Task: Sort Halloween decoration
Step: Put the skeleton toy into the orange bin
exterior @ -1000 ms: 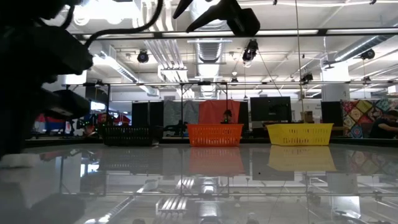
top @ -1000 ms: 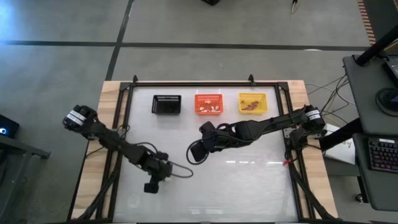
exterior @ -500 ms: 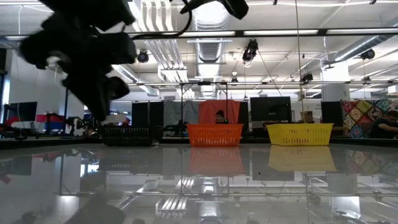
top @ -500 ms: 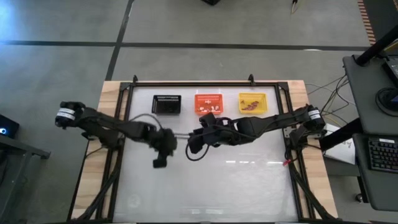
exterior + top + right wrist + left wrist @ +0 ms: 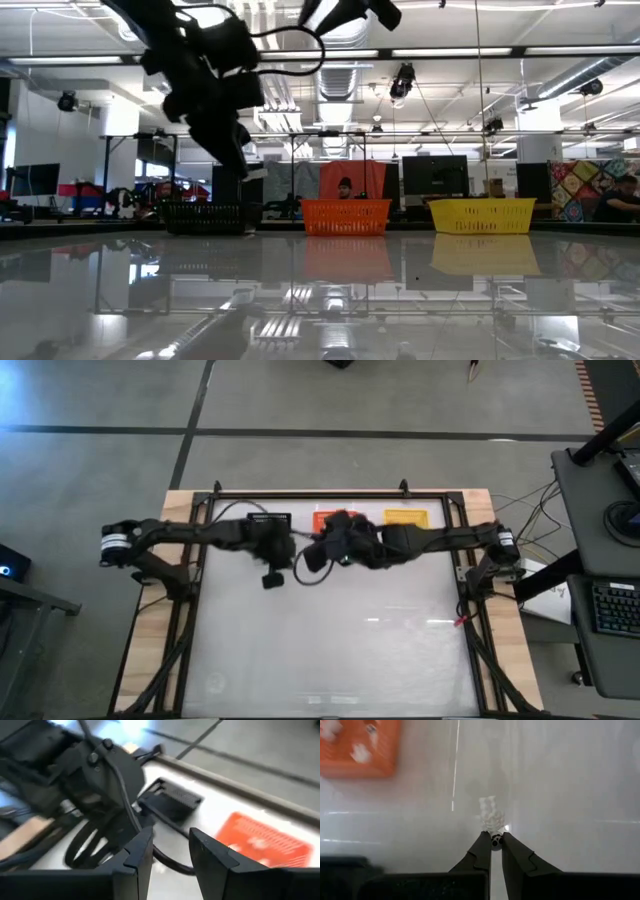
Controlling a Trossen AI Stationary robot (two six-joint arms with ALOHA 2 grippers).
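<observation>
Baskets: three at the bench's (image 5: pixel 330 650) far edge, black basket (image 5: pixel 205 216), orange basket (image 5: pixel 345 216), yellow basket (image 5: pixel 482 215).
Left hand (image 5: pixel 493 840): clamped on one white skeleton trinket (image 5: pixel 491 813), above the bench beside the black basket.
Trinket axis: lengthwise, straight out from the fingertips.
Right hand (image 5: pixel 170 851): fingers apart, empty, above the orange basket.

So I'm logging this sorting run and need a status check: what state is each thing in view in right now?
Left claw: shut on a small white knobbly trinket, held above the table.
Right claw: open, empty, near the baskets.
Orange rectangular plastic basket: holds small white pieces.
Black rectangular plastic basket: upright at the table's far edge; contents cannot be told.
Yellow rectangular plastic basket: upright at the far edge; contents hidden.
</observation>
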